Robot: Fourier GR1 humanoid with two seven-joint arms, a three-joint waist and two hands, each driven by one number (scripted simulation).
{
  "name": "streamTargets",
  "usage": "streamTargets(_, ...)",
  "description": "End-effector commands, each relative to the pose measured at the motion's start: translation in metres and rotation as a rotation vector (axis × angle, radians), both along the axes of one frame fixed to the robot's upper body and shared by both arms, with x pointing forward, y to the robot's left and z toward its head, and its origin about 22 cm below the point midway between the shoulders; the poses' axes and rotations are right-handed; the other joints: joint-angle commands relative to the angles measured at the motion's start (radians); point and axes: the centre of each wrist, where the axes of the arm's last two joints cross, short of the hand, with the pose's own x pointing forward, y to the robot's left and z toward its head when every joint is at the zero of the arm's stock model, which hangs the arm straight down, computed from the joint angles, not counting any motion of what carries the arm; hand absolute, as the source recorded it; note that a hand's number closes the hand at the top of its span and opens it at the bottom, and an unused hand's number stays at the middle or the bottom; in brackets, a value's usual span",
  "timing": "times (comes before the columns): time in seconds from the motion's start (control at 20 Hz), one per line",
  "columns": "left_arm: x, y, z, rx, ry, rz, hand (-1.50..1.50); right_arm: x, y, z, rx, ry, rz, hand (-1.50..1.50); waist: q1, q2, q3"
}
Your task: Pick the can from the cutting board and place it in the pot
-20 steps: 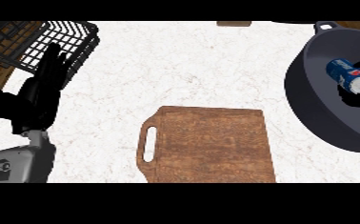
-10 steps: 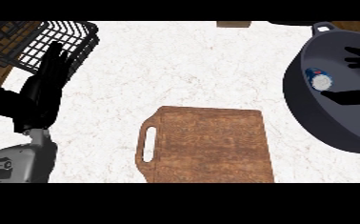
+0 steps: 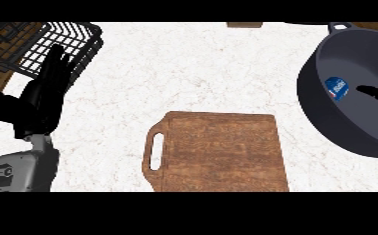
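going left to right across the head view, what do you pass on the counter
left hand, resting open near the left edge → cutting board → pot, with the can lying inside it. The wire basket overlaps the hand, so it has no clear place in the order.

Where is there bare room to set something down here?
The cutting board is bare. Open counter lies between the wire basket and the pot, above the board. Crowded: the left edge, where the left hand rests open by the basket, and the pot, holding the can.
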Motion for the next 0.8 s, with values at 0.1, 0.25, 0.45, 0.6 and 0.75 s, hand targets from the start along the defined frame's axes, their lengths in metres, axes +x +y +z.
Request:
streamTargets(0.1, -0.007, 0.008, 0.002, 0.009, 0.005, -0.006, 0.0, -0.04, -0.051, 0.003, 0.127, -0.056, -0.039, -1.5, 0.003, 0.001, 0.004)
streamTargets(0.25, -0.011, -0.003, 0.01, -0.008, 0.001, -0.014, 0.0, -0.071, -0.088, 0.024, 0.122, -0.074, -0.029, -1.5, 0.015, 0.006, 0.007)
streamTargets(0.45, 0.0, -0.013, 0.001, 0.004, -0.004, -0.003, 0.0, -0.105, -0.103, 0.007, 0.142, -0.058, -0.008, -1.5, 0.002, 0.007, 0.006)
streamTargets(0.6, 0.001, -0.013, -0.008, 0.003, 0.009, -0.002, 0.0, -0.109, -0.117, 0.034, 0.12, -0.041, 0.019, -1.5, 0.01, 0.009, 0.007)
streamTargets(0.75, -0.007, 0.009, 0.006, -0.004, 0.0, -0.035, 0.0, -0.109, -0.119, 0.039, 0.111, -0.023, 0.02, -1.5, 0.017, 0.006, 0.007)
